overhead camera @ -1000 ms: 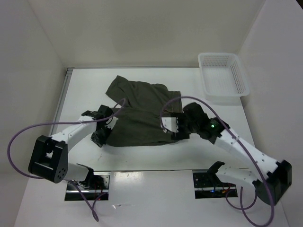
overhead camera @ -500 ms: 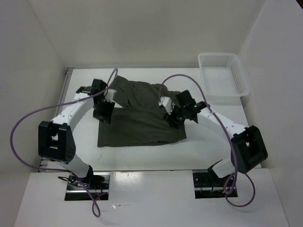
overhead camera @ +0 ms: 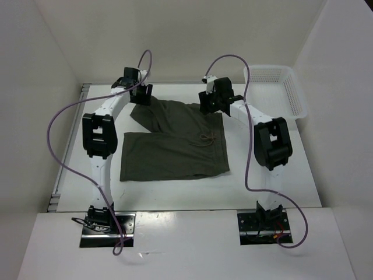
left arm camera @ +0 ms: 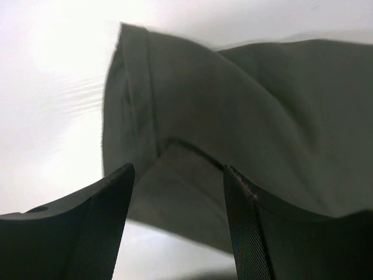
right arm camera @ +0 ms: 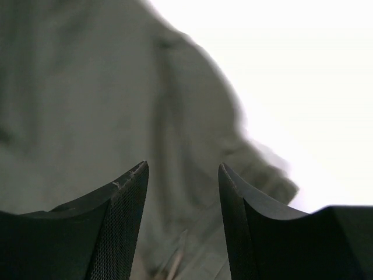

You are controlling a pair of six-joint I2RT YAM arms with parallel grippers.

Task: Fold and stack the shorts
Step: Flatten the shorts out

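Note:
The dark olive-green shorts (overhead camera: 175, 146) lie spread on the white table, waistband to the right with a drawstring (overhead camera: 207, 138) showing. My left gripper (overhead camera: 141, 100) hangs over their far left corner, where one leg angles away. In the left wrist view it (left arm camera: 178, 175) stands open, with the leg hem (left arm camera: 137, 87) beyond the fingers and nothing between them. My right gripper (overhead camera: 208, 105) is over the far right corner by the waistband. Seen from the right wrist it (right arm camera: 182, 169) is open too, above wrinkled fabric (right arm camera: 87, 87) and holding nothing.
A white mesh basket (overhead camera: 288, 93) stands at the far right corner of the table, just right of the right arm. Both arms stretch far out from their bases, and purple cables loop above them. White walls close in the table on three sides.
Both grippers have travelled from the near edge of the shorts to the far edge. The left gripper has gone from shut to open. The shorts now lie flatter.

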